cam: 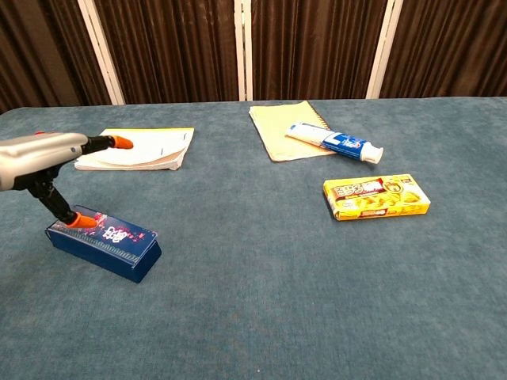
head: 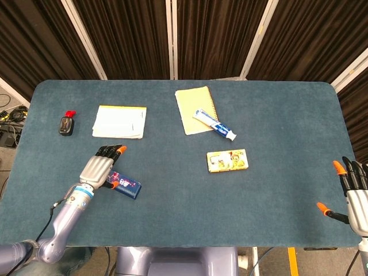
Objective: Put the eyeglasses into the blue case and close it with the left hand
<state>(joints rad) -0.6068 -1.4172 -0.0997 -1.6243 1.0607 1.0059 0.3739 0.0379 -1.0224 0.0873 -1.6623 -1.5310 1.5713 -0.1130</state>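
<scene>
The blue case (head: pixel 126 187) (cam: pixel 105 245) lies flat on the blue tablecloth at the near left, its lid down. No eyeglasses show in either view. My left hand (head: pixel 101 167) (cam: pixel 43 156) hovers over the case's left end with its fingers stretched out straight and holding nothing. Only the orange-tipped thumb (cam: pixel 78 219) reaches down to the lid's left corner. At the table's near right edge, my right hand (head: pixel 354 194) stands with fingers spread and empty; the chest view does not show it.
A white paper stack (head: pixel 119 122) (cam: pixel 139 148) lies just beyond the left hand. A small black object with a red cap (head: pixel 67 124) sits far left. A yellow notepad (head: pixel 191 103), a toothpaste tube (head: pixel 215 125) and a yellow box (head: pixel 227 160) lie mid-table.
</scene>
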